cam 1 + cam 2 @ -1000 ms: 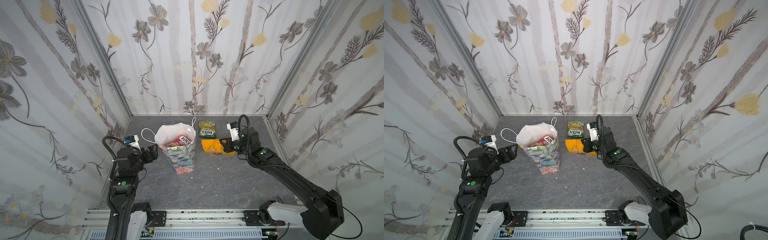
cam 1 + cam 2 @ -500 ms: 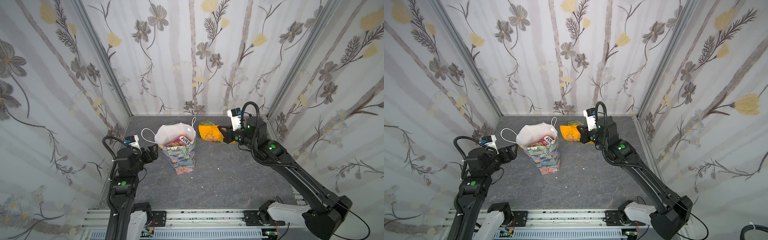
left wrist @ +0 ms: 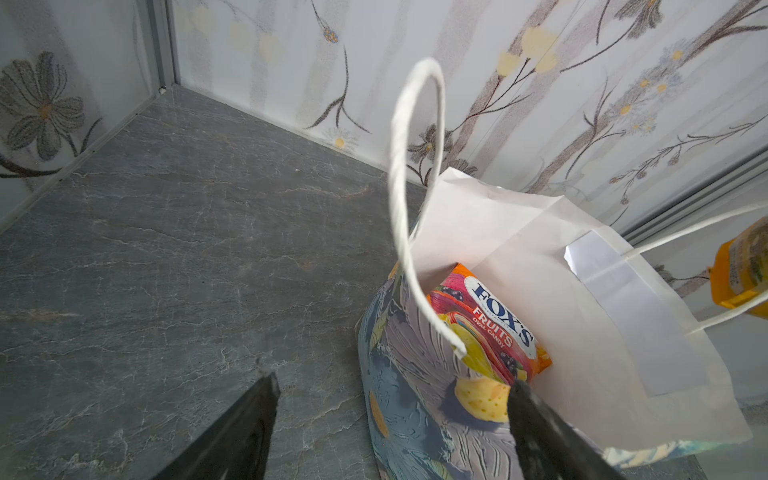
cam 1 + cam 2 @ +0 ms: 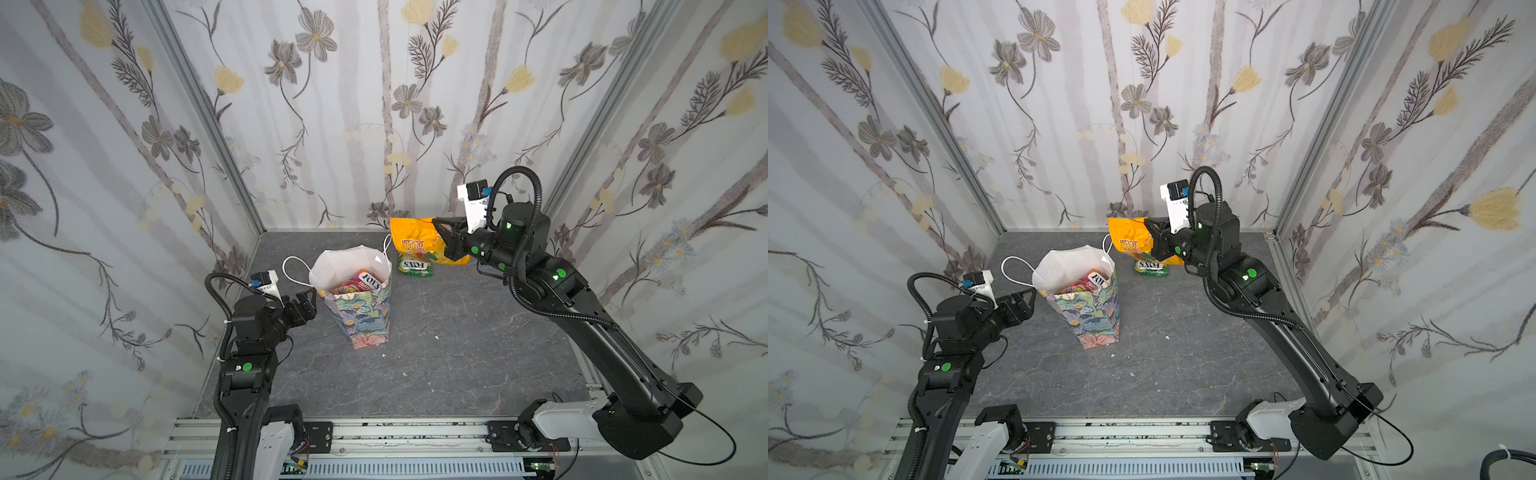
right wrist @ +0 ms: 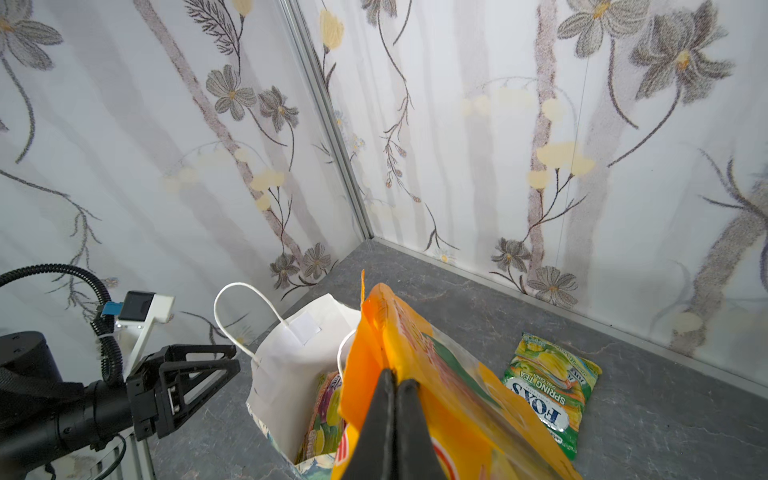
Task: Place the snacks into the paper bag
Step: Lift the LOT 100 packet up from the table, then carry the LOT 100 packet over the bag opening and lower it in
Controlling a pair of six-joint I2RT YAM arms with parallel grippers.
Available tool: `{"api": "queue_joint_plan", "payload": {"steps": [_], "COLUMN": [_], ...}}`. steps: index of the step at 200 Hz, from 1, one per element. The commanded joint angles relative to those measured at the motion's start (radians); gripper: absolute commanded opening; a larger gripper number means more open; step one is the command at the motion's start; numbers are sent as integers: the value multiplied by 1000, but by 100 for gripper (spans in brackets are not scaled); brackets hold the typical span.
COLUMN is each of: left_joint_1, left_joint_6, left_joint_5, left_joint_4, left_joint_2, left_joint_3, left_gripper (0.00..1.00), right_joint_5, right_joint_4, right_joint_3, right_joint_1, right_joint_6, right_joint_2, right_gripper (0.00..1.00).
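right pincer: jaws pressed together on one edge of the orange mango pack, which I have aloft, clear of the worktop.
under the load: a green FOX'S Spring Tea pack lies flat on the worktop near the back wall, partly covered by the mango pack in both top views.
paper bag: upright mid-worktop, mouth open, with a red FOX'S Fruits pack showing near the rim.
key relation: the bag mouth lies left of the right pincer and nearer the front. The pack's free end points that way, just beside the far cord handle, and is not over the mouth yet.
long axis: runs roughly from pincer toward bag. I judge it needs tipping end-down to go in.
left pincer: jaws wide apart and empty, just beside the bag's left wall below the near cord handle. Can't tell if one finger touches the rim.
nearer arm: the left is closer to the bag, but the right carries the load, so I judge the move is the right's.
risk: the pack snagging the far handle, and the bag looks fairly full.
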Motion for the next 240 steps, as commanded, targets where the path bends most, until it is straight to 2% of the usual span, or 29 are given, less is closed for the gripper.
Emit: {"api": "queue_joint_plan", "payload": {"steps": [1,61,122,174,240], "left_joint_1": [0,1,1,0,1], "left_joint_6": [6,6,7,7,6], "left_joint_5": [11,19,29,32,34], "left_joint_4": [44,46,48,49,51], "left_joint_2": [-3,-4,-5,-5,-7], "left_joint_3": [-1,-1,-3,-2,-4], "left_gripper": [86,86,86,86,86], "right_joint_5": [22,15,2,6,-46], "right_joint_4": [90,84,58,71,30], "right_joint_3": [65,279,510,526,532], "right_joint_1": [5,45,137,232,270], "right_joint_6": [-27,-26,-34,-49,-49], "right_joint_2": [24,151,303,346,426], "right_gripper": [0,0,0,0,0]}}
